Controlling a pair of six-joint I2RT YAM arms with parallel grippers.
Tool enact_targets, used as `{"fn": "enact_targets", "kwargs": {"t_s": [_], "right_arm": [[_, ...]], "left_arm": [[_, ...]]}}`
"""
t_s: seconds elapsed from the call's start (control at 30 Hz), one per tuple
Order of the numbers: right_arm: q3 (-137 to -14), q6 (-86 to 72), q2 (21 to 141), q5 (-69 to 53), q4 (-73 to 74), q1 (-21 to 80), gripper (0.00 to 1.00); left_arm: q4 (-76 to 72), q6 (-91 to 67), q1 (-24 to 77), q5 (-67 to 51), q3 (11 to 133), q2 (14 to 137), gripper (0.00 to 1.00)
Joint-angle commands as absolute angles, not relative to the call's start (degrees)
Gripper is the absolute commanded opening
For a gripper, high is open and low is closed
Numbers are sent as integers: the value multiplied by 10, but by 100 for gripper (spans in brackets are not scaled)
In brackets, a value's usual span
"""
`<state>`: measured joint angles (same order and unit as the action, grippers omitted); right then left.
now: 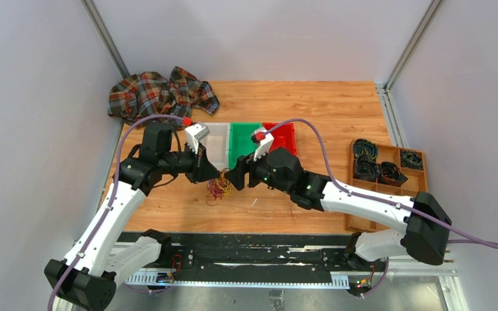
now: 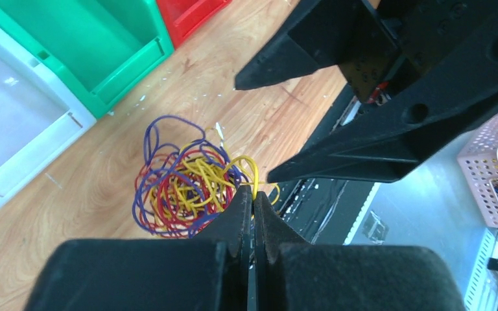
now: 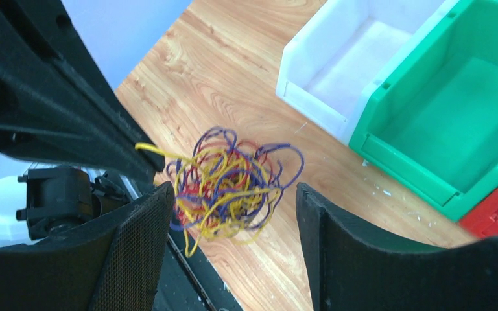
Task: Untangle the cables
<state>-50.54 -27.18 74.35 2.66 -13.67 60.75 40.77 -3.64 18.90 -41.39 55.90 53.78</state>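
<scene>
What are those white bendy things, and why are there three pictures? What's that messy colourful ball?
The white bendy things are two robot arms bolted to a black rail beside a wooden table. One picture looks down from above; the other two come from little cameras on each arm's wrist. The messy ball is a tangle of thin yellow, red and purple cables that the robot should pull apart. The left gripper, a two-finger claw, is shut, pinching a yellow strand. The right gripper is open beside the tangle, not squeezing it. Behind sit a white bin, a green bin and a red bin, plus a plaid cloth.
</scene>
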Motion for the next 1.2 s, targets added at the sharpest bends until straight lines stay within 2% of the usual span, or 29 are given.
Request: {"fn": "enact_targets", "kwargs": {"t_s": [0.0, 0.67, 1.17], "right_arm": [[-534, -269, 765, 62, -184, 615, 68], [-523, -315, 860, 75, -290, 615, 65], [-366, -332, 844, 148, -310, 615, 64]], "left_arm": [[393, -53, 193, -469, 580, 533, 1], [393, -76, 193, -560, 654, 553, 1], [393, -81, 194, -548, 732, 574, 1]]}}
